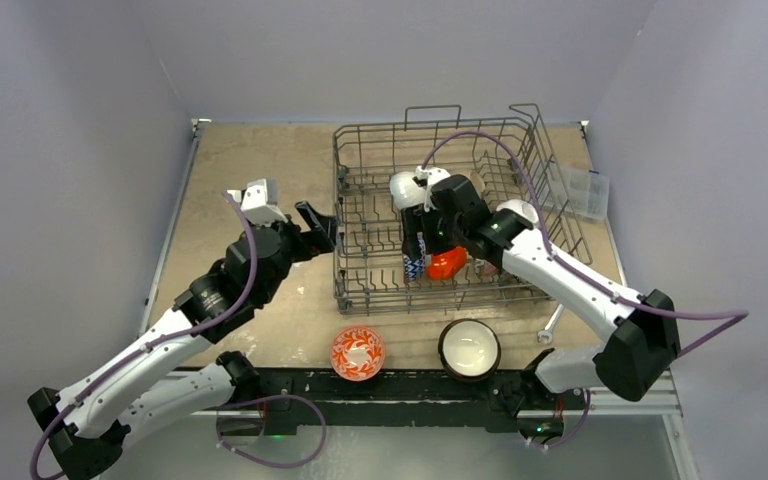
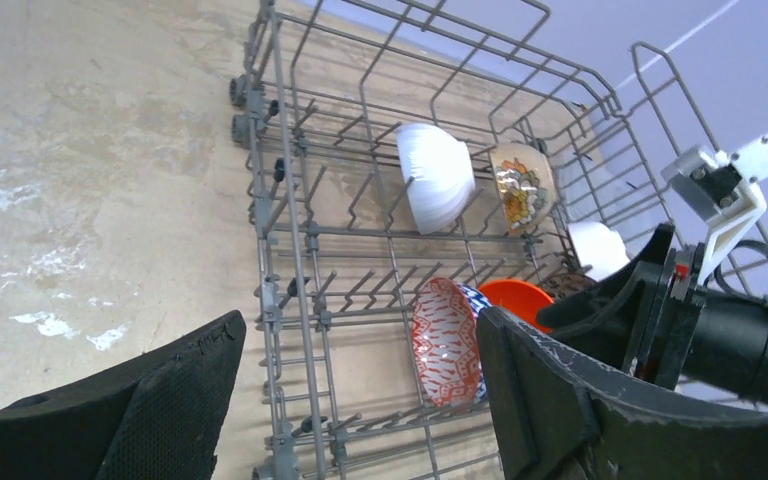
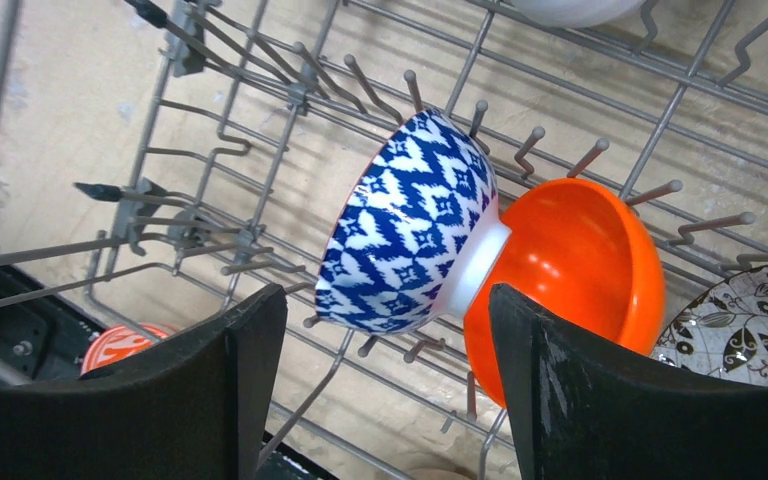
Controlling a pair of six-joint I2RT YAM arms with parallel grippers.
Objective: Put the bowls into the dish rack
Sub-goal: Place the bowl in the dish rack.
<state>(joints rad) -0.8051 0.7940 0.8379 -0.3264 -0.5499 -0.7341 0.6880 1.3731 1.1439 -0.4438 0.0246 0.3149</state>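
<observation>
The dark wire dish rack (image 1: 360,165) stands mid-table. A blue-patterned bowl (image 3: 410,225) rests on its edge among the tines, with an orange bowl (image 3: 570,270) nested behind it. My right gripper (image 3: 388,385) is open inside the rack, its fingers on either side just short of the blue bowl, with nothing between them. A white bowl (image 2: 435,175), a floral brown bowl (image 2: 523,185) and another white bowl (image 2: 598,248) stand further back. On the table lie a red-patterned bowl (image 1: 358,352) and a dark bowl with cream inside (image 1: 469,348). My left gripper (image 1: 320,225) hangs open and empty beside the rack's left wall.
A clear plastic compartment box (image 1: 585,192) sits right of the rack. A small metal tool (image 1: 550,325) lies near the right arm's base. A black-and-white patterned bowl (image 3: 750,320) sits in the rack beside the orange one. The rack's tines are below my right wrist, and its handle loops rise at the back edge.
</observation>
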